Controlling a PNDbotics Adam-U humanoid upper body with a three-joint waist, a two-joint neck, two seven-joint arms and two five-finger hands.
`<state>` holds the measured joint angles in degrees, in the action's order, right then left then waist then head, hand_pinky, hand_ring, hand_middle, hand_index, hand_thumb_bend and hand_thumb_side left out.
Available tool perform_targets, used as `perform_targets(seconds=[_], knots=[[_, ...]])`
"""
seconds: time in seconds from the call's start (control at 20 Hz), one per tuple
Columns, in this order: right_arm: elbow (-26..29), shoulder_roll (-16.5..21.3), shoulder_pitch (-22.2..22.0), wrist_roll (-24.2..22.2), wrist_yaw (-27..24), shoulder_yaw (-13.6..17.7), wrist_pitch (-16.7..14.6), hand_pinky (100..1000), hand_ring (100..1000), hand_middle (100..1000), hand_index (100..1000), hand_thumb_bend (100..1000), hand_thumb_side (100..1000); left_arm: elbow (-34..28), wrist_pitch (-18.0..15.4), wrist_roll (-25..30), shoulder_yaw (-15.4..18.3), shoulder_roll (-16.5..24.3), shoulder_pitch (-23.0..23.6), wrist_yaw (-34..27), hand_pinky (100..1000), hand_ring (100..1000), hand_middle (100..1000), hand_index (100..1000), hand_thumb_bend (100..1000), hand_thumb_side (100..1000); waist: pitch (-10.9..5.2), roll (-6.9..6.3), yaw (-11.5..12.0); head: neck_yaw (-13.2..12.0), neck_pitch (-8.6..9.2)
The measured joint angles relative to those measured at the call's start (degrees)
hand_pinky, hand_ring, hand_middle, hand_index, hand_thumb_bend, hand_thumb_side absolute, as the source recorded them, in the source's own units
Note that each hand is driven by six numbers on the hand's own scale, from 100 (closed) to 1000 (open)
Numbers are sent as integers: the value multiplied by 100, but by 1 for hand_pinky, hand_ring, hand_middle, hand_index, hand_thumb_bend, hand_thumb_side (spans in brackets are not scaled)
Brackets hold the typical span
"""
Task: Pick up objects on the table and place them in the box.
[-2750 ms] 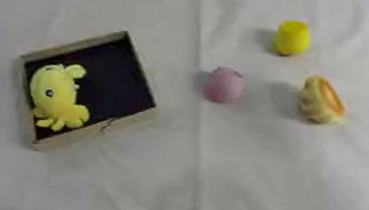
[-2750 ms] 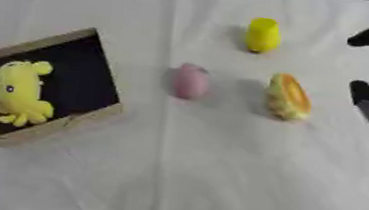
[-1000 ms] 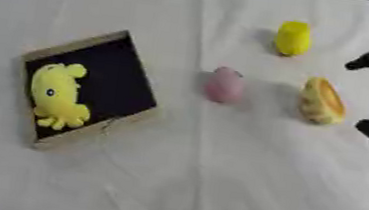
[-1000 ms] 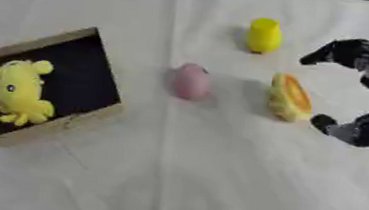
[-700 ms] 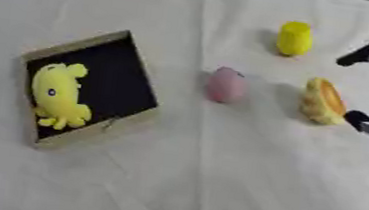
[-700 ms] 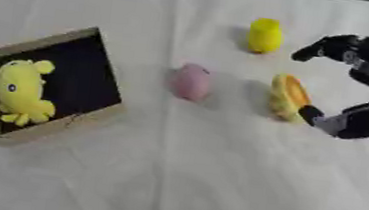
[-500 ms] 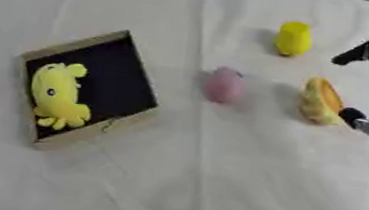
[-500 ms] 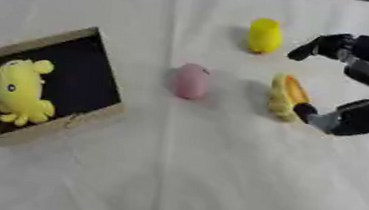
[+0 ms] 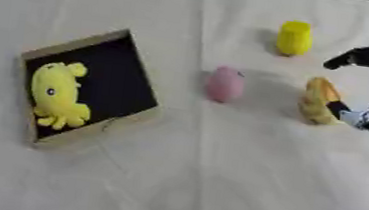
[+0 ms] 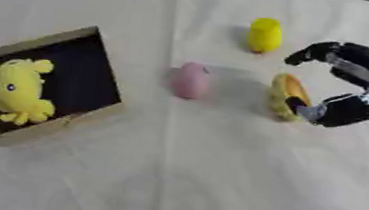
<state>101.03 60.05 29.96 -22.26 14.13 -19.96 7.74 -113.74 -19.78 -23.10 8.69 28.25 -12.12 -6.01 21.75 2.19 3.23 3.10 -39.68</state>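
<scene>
My right hand [image 10: 349, 84] in from right, fingers and thumb spread wide around orange-yellow object [image 10: 286, 96] on tabletop [image 10: 214, 181], thumb at its edge; nothing gripped.

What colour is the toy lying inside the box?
Yellow. The toy in the box shows best in the left eye view.

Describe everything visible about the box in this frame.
The box is a shallow rectangular tray with pale tan walls, cardboard or wood by the look, and a black inside. It lies flat on the white cloth at the robot's left, turned askew to the table edges. A yellow plush toy lies inside against the left end, leaving the rest bare. No hand touches it; the right hand is far off to the right.
</scene>
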Motion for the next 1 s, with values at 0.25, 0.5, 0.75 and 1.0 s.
perform_targets(seconds=[0.25,0.5,0.75,1.0], knots=[[-316,-122,76,-50,100,-60,21,946,931,837,894,231,345,0,-1,1,0,0,-2,0,734,615,587,780,100,588,35,0,28,1,2],[-548,-222,108,-135,187,-121,-31,947,932,840,895,247,378,0,-1,2,0,-1,-8,0,735,615,587,780,100,588,68,0,34,2,3],[-731,-288,140,-232,292,-131,-83,942,925,809,884,255,396,0,-3,3,-1,-2,-23,0,735,615,587,780,100,588,109,0,55,0,21],[-886,-347,193,-353,366,-135,-152,933,917,796,882,351,305,0,-7,8,-1,-3,-37,0,735,615,587,780,100,588,126,0,71,-4,43]])
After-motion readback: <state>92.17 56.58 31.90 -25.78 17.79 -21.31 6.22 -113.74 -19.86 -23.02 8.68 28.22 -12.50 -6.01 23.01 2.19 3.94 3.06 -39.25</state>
